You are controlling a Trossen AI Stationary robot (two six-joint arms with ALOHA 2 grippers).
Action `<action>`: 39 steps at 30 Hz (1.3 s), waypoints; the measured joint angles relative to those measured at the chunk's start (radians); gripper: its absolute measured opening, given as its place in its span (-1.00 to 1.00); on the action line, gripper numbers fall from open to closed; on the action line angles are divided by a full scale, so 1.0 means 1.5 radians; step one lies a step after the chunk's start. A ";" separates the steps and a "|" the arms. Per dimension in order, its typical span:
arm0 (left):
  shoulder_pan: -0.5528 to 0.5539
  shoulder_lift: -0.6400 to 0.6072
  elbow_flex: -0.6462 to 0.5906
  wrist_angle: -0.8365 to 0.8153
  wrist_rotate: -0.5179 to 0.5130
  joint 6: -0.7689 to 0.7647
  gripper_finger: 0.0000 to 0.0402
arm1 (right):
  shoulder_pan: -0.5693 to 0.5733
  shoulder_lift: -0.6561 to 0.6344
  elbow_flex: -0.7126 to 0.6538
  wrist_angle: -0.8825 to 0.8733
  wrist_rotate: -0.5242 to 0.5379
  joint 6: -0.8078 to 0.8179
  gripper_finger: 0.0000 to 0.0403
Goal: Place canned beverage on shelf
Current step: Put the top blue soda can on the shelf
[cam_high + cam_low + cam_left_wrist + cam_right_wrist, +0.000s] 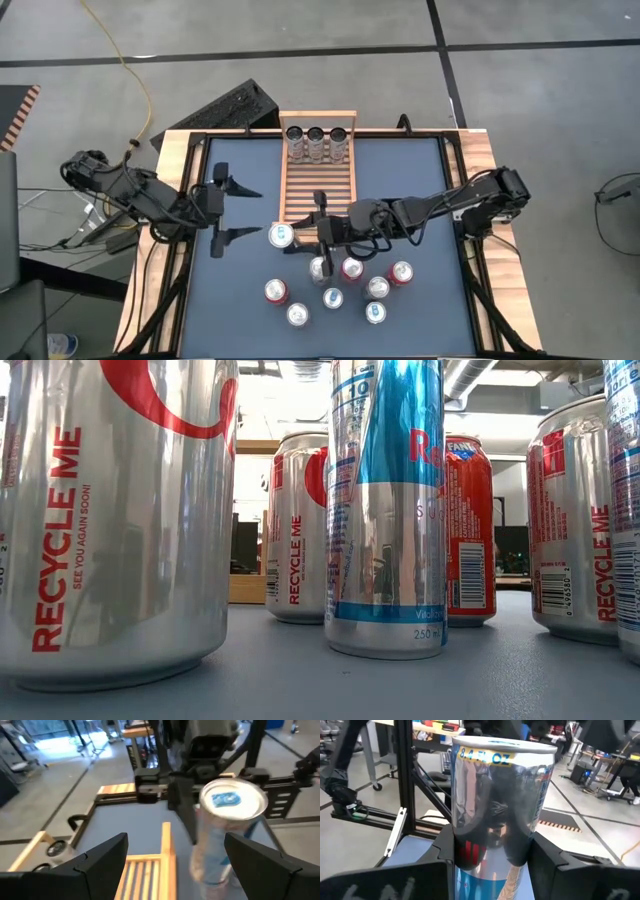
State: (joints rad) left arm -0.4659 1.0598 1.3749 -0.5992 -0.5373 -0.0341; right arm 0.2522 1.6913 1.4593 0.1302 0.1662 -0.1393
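With its jaws pinching a slim silver can [497, 805] at the near end of the shelf [318, 180], the right gripper [318, 235] apparently held it out for the left gripper [228, 210], which was moving in spread to take it.

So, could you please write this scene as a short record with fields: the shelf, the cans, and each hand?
shelf: light-wood slatted shelf at the table's far middle
cans on shelf: three cans in a row at its far end
right hand: right hand shut on a slim can, at the shelf's near end
left hand: left hand open, empty, left of the shelf
loose cans: about eight cans upright on the blue mat, near side
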 joint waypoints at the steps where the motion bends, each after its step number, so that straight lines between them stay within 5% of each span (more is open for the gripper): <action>1: -0.003 0.008 0.006 -0.003 0.007 0.000 0.60 | -0.002 0.000 0.000 -0.002 0.000 0.001 -0.30; 7: -0.031 0.052 0.036 -0.008 -0.001 0.050 0.60 | -0.011 0.000 0.000 -0.008 0.015 0.006 -0.30; 23: -0.021 0.179 0.200 -0.249 -0.024 0.018 0.60 | -0.025 0.044 0.000 -0.024 0.033 0.028 -0.30; 33: -0.011 0.189 0.207 -0.279 -0.034 -0.018 0.60 | -0.031 0.043 0.000 -0.013 0.033 0.030 -0.30; 39: 0.021 0.201 0.207 -0.277 0.017 -0.020 0.60 | -0.030 0.043 0.000 -0.014 0.035 0.028 -0.30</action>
State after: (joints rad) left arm -0.4338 1.3610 1.6852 -1.0151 -0.5122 -0.0634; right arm 0.2067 1.7557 1.4590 0.1097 0.2188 -0.0975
